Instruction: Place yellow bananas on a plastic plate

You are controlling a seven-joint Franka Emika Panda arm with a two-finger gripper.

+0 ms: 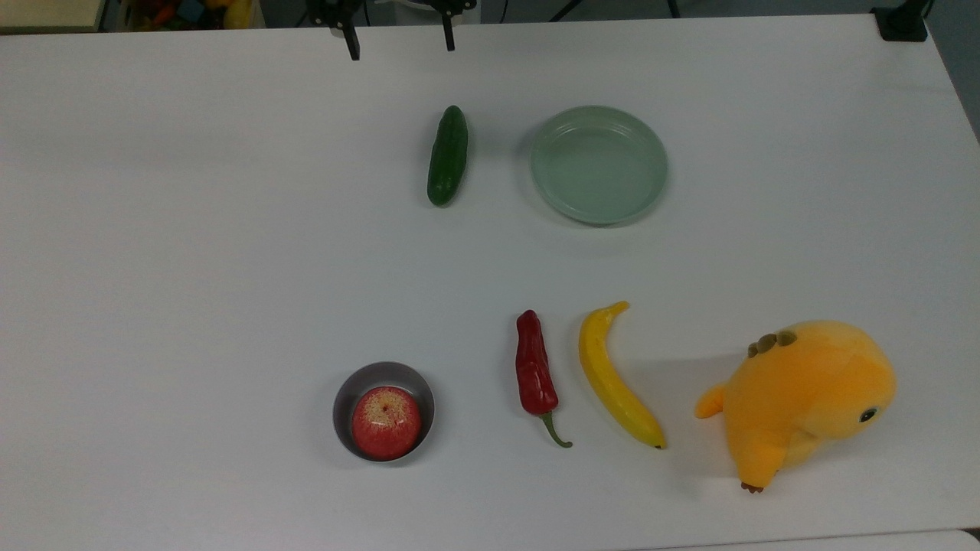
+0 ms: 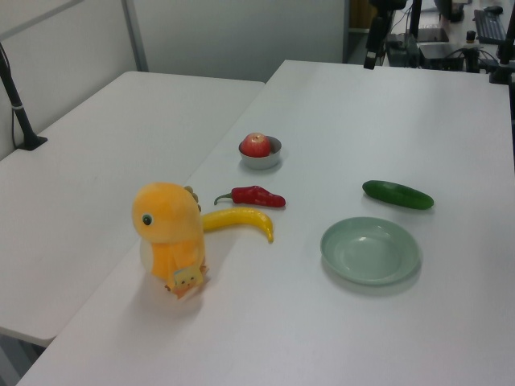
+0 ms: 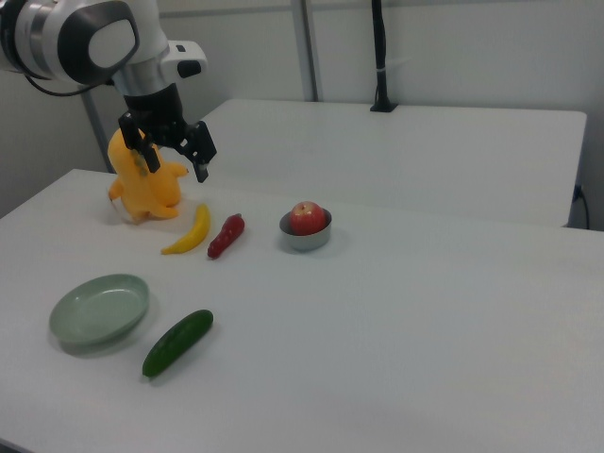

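The yellow banana (image 1: 616,379) lies flat on the white table between a red chili and an orange plush; it is also seen in the left view (image 2: 239,219) and the right view (image 3: 189,233). The pale mint-green plate (image 1: 599,164) sits empty further back, in the left view (image 2: 370,250) at the right and in the right view (image 3: 99,308) at the lower left. My gripper (image 1: 400,42) hangs open and empty at the top view's upper edge, well above the table and far from both. The right view shows the gripper (image 3: 175,165) in front of the plush.
A dark green cucumber (image 1: 448,155) lies to the top view's left of the plate. A red chili pepper (image 1: 534,371) lies beside the banana. A small grey bowl (image 1: 342,398) holds a red apple (image 1: 386,422). An orange-yellow plush toy (image 1: 804,398) stands at the top view's right.
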